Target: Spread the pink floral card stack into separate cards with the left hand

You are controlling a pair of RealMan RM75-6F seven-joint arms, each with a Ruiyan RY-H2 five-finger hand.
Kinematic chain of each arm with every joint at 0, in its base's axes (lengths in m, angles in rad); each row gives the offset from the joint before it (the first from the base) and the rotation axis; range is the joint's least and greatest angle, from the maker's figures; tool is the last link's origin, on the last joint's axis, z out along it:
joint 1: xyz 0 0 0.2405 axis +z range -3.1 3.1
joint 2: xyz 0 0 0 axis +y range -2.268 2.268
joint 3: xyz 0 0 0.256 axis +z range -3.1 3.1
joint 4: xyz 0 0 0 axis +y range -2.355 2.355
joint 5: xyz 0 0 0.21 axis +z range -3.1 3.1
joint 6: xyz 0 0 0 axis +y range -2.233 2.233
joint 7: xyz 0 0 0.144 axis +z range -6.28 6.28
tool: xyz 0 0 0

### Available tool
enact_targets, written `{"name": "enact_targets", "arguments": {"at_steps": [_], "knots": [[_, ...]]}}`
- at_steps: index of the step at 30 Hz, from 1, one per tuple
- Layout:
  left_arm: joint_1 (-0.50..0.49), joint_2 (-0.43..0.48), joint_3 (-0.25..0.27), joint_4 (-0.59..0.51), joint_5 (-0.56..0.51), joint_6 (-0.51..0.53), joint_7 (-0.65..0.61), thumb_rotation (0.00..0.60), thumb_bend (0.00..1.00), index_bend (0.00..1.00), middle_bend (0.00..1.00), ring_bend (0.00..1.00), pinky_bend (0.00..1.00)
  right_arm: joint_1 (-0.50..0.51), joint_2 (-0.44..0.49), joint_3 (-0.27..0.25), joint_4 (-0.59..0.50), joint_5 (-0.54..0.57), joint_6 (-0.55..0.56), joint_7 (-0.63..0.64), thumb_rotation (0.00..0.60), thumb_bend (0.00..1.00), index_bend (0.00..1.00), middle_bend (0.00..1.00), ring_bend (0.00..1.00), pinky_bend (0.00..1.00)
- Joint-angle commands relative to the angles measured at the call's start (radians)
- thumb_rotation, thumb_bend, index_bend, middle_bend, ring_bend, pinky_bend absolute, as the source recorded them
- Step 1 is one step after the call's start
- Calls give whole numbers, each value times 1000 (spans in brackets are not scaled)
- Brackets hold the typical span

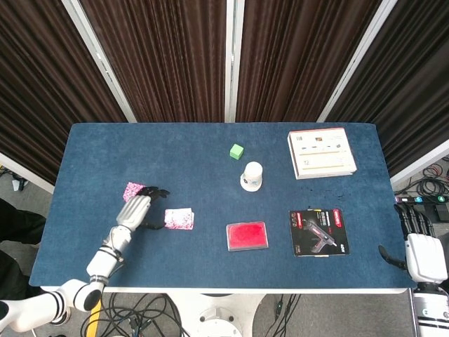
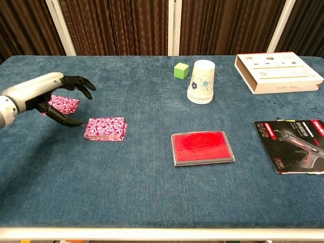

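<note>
Left robot hand (image 2: pixel 61 96) above the blue surface (image 2: pixel 152 192), fingers spread apart, empty, just left of the card stack (image 2: pixel 105 128). One separate small pile of cards lying behind the fingers. Right robot hand (image 1: pixel 423 254) off the surface edge, fingers unclear.

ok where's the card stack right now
The card stack lies on the left part of the table in the chest view, just right of the open left hand, with a separate small pile of cards behind it and the red pad to its right.
</note>
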Motion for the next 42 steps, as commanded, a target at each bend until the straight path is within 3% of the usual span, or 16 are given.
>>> {"name": "enact_targets", "arguments": {"at_steps": [1, 15, 42], "knots": [[-4, -16, 7, -11, -5, 7, 55, 600, 160, 206, 269, 105, 110, 0, 0, 0, 2, 1, -2, 3, 600, 153, 0, 0, 0, 0], [-6, -143, -14, 70, -79, 20, 177, 600, 161, 207, 295, 105, 110, 0, -1, 1, 10, -2, -2, 17, 600, 153, 0, 0, 0, 0], [-6, -160, -21, 99, -89, 8, 169, 600, 162, 221, 325, 106, 110, 3, -4, -1, 10, -4, -4, 14, 600, 153, 0, 0, 0, 0]]}}
